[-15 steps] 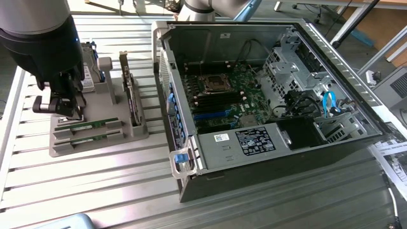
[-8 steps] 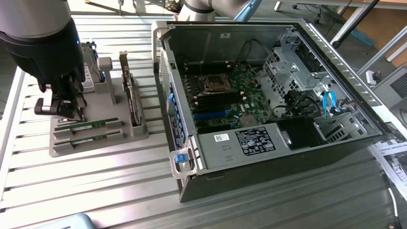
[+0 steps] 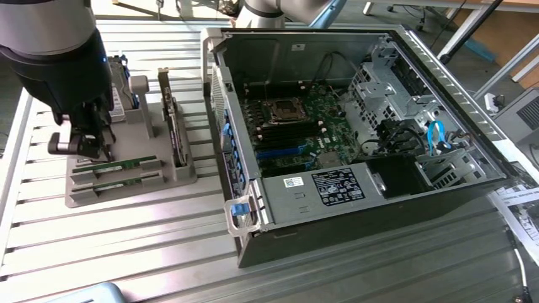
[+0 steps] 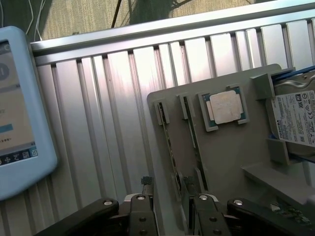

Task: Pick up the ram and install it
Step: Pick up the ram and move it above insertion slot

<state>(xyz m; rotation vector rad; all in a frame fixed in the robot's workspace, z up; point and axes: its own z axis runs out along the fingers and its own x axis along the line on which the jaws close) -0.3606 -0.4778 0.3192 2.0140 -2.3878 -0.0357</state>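
The tool (image 4: 168,184) hangs partly open over the ram (image 4: 170,150), which lies in the gray holder (image 3: 93,197) at nine o'clock from the computer case (image 3: 295,47) in the exterior view. Nothing is picked up or installed yet.

ram (image 3: 118,165) in holder (image 3: 84,198) nr PC (image 3: 296,197)
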